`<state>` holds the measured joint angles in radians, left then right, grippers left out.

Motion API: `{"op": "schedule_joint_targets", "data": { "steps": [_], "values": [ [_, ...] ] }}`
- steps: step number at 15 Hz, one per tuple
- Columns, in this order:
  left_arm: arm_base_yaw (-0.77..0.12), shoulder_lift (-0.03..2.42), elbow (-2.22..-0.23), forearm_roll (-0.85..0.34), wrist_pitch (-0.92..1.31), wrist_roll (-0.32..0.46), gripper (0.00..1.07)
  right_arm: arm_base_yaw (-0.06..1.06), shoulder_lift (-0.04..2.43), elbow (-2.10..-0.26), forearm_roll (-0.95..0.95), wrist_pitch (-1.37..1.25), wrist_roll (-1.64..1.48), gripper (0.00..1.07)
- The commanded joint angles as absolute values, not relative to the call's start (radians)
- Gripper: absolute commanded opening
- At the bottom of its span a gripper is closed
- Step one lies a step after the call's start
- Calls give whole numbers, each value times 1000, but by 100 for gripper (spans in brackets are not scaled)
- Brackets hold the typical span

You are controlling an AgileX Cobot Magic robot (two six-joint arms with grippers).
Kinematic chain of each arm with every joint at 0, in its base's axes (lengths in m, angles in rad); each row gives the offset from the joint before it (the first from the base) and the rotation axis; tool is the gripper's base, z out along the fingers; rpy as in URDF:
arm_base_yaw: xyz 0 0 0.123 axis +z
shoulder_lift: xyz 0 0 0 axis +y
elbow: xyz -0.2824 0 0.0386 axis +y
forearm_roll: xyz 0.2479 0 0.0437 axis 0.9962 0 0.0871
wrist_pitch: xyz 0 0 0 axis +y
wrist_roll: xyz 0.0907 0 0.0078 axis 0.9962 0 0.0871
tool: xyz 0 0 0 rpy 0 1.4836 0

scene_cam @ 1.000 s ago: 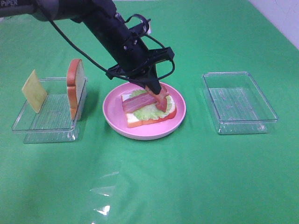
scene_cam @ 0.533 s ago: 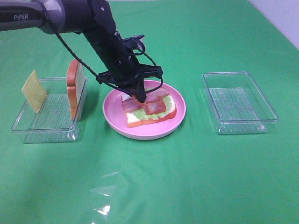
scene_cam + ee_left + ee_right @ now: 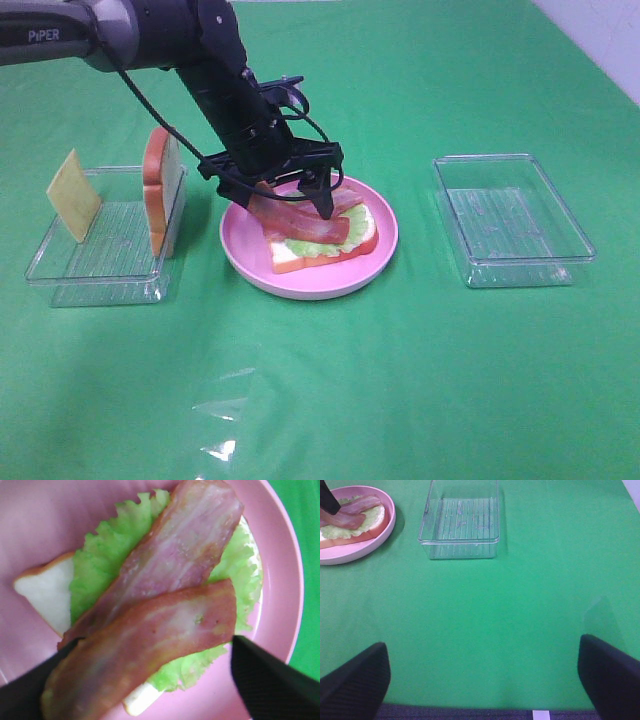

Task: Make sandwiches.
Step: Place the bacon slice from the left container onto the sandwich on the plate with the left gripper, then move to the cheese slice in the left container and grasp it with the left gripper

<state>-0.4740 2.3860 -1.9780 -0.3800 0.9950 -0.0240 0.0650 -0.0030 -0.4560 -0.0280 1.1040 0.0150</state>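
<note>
The sandwich (image 3: 320, 240) lies open-faced on the round pink plate (image 3: 245, 250): a white bread slice (image 3: 42, 592), ruffled lettuce (image 3: 100, 560) and two crossed bacon strips. The upper bacon strip (image 3: 150, 635) rests on the lower bacon strip (image 3: 190, 545). My left gripper (image 3: 285, 205) hangs open just above the stack, one black fingertip (image 3: 270, 680) at each end of the upper strip. In the left clear tray (image 3: 100, 270) a cheese square (image 3: 73, 195) and a second bread slice (image 3: 162, 185) stand upright. My right gripper (image 3: 482, 690) is open over bare green cloth, holding nothing.
An empty clear tray (image 3: 510, 215) sits right of the plate, also seen as the tray (image 3: 460, 522) in the right wrist view. The left arm slants in from the upper left across the gap between left tray and plate. Green cloth covers the whole table.
The left gripper has opened and let go of the bacon strip, which now lies across the first strip with its left end still raised against the left finger. The arm shifted slightly left. The right arm has not moved.
</note>
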Motion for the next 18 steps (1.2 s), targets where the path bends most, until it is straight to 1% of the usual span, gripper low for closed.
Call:
{"op": "schedule_joint_targets", "data": {
  "steps": [1,6,8,10,11,13,14,16,18],
  "values": [
    [-476,2364,-2017,-357,1037,-29,101,60,-29,-452,-26,1098,6,97],
    [-476,2364,-2181,-341,1177,-42,101,60,-29,-452,-26,1098,6,97],
    [-476,2364,-2269,-290,1259,-85,101,60,-29,-452,-26,1098,6,97],
    [-476,2363,-2356,-249,1320,-107,101,60,-29,-452,-26,1098,6,97],
    [-476,2316,-2419,-226,1319,-129,101,60,-29,-452,-26,1098,6,97],
    [-474,2266,-2422,-176,1319,-132,101,60,-29,-452,-26,1098,6,97],
    [-456,2231,-2417,-149,1319,-146,101,60,-29,-452,-26,1098,6,97],
    [-398,2153,-2373,-150,1319,-146,101,60,-29,-452,-26,1098,6,97],
    [-320,2074,-2283,-150,1319,-143,100,60,-29,-452,-26,1098,6,97]
  ]
}}
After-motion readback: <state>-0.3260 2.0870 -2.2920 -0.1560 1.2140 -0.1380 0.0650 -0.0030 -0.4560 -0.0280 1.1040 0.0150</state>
